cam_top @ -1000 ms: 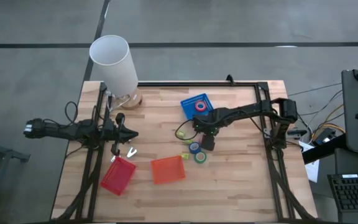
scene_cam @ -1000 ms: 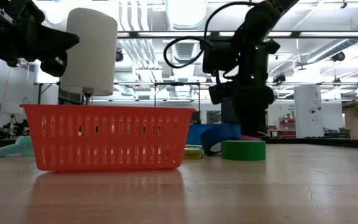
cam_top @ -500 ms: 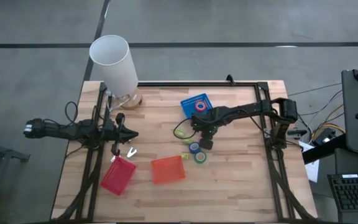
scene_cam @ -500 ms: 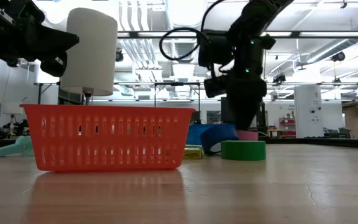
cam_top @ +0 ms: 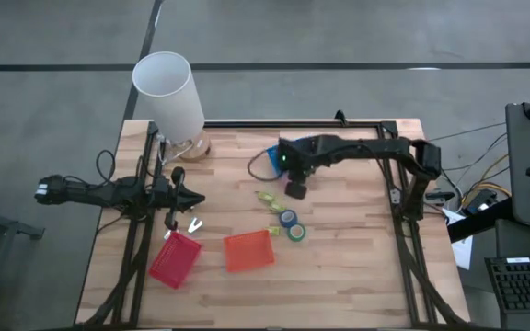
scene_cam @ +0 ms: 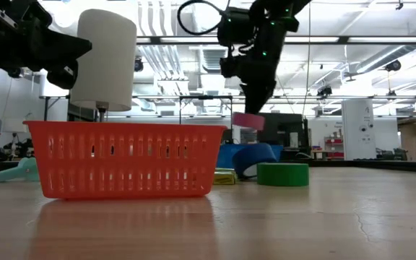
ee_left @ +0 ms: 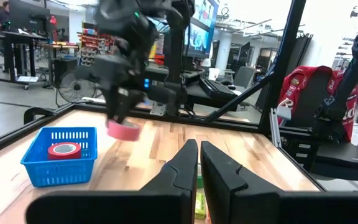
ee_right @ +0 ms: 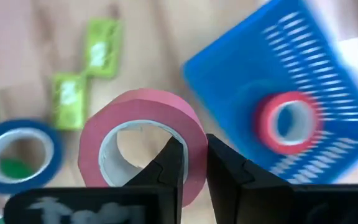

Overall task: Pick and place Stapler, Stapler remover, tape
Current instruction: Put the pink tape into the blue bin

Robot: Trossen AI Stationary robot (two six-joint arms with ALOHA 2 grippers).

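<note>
Desk: a pale wood top; both arms reach in from the sides, and the sorting is happening toward the back.
White cylinder: the biggest thing here, standing tall at the back left corner, out of the action.
Left arm: parked high at the left edge, left gripper with its jaws pressed together and nothing between them.
Right arm: stretched across the back of the desk, clearly the nearer one to the bin.
Orange bin and red bin: at the front, well apart from this move.
Blue bin: the target, I'd say; it sits just beyond the carried roll, a red tape roll already lying inside.
Right gripper: up in the air, jaws clamped on the wall of the pink ring, one finger inside the hole and one outside.
Pink tape roll: lifted clear of the desk, hole facing up, hanging beside the bin's near edge, not yet over it.
Blue tape roll: left on the desk behind, with small green pieces nearby.
Call: a short carry toward the bin looks like all that is left.
</note>
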